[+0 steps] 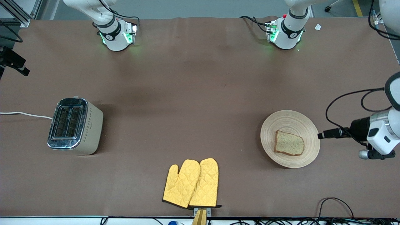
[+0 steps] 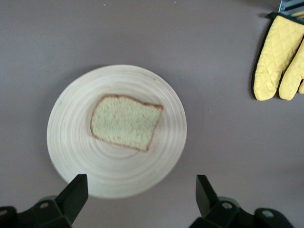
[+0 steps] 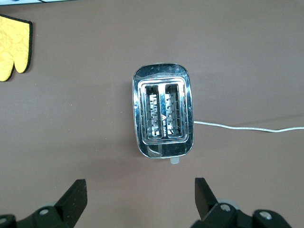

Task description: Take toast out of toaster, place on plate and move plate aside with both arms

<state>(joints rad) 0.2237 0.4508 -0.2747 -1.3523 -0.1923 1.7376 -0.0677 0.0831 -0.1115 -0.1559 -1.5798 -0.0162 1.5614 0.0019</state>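
Left wrist view: left gripper (image 2: 137, 192) fingers (image 2: 76, 192) stand wide apart, holding nothing, poised well above the plate (image 2: 66, 156) rim. Toast (image 2: 124, 122) lies flat near the plate's centre, so the transfer step looks done. Judgement: this pose is too high for a release or a rim grasp for moving the plate aside.

Right gripper (image 3: 137, 194) fingers (image 3: 76, 194) also spread apart, empty, hovering by the toaster (image 3: 162, 83); both slots look empty. This arm waits.

Front view, clock-face: plate at about 4 o'clock, toward the left arm's end; toaster at 9 o'clock, white cord (image 1: 25, 114) trailing off the edge. Yellow oven mitts (image 1: 192, 182) at 6 o'clock, nearest the front camera, well apart from both.

Surface (image 1: 187, 93) is a brown mat, slightly creased. Arm bases with green lights at 11 and 1 o'clock; cables run along the near edge.
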